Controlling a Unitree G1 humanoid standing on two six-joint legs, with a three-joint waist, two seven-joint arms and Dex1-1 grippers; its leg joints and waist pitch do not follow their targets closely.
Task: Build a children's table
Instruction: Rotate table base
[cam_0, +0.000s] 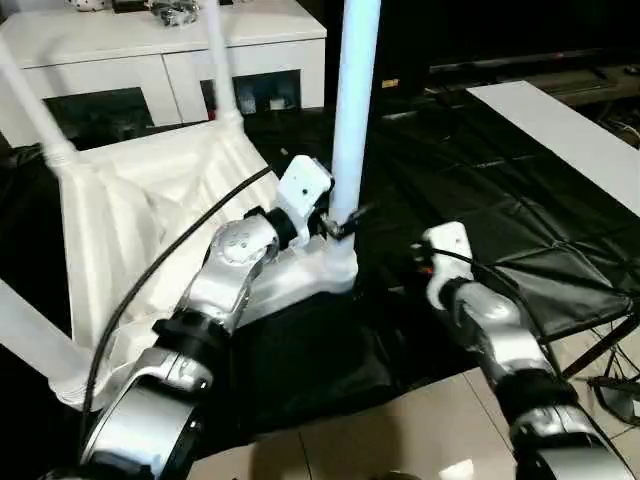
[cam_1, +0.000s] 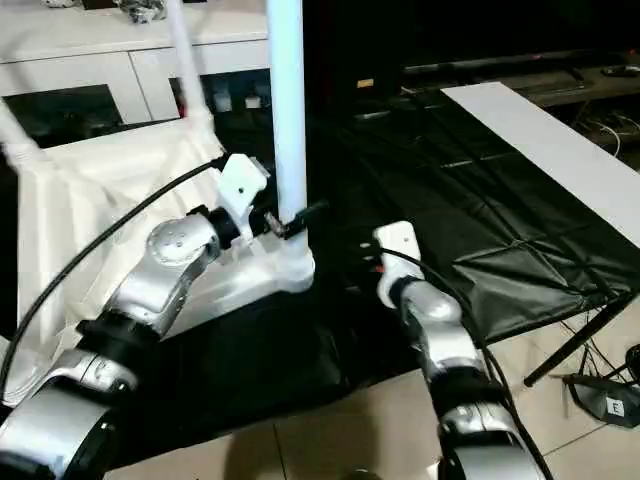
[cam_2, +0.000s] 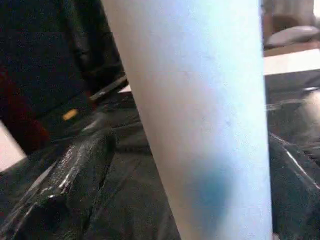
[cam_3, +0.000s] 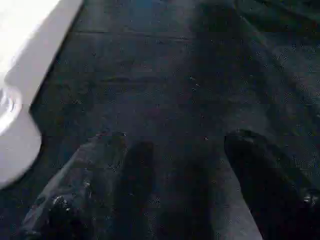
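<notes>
Left eye view shows me the children's table upside down on the black sheet, legs up for screwing. My left tool straddles the near leg, fingers wide, gripping nothing; right tool hangs open, empty.

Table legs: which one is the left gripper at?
The near-right leg, standing upright at the tabletop's front corner. The left gripper sits at its base; the other legs stand farther left and behind.

upright white leg blocking centre of frame, left gripper pressed beside it, upturned tabletop filling the left, open black sheet right of the leg, white cabinet upper left
</notes>
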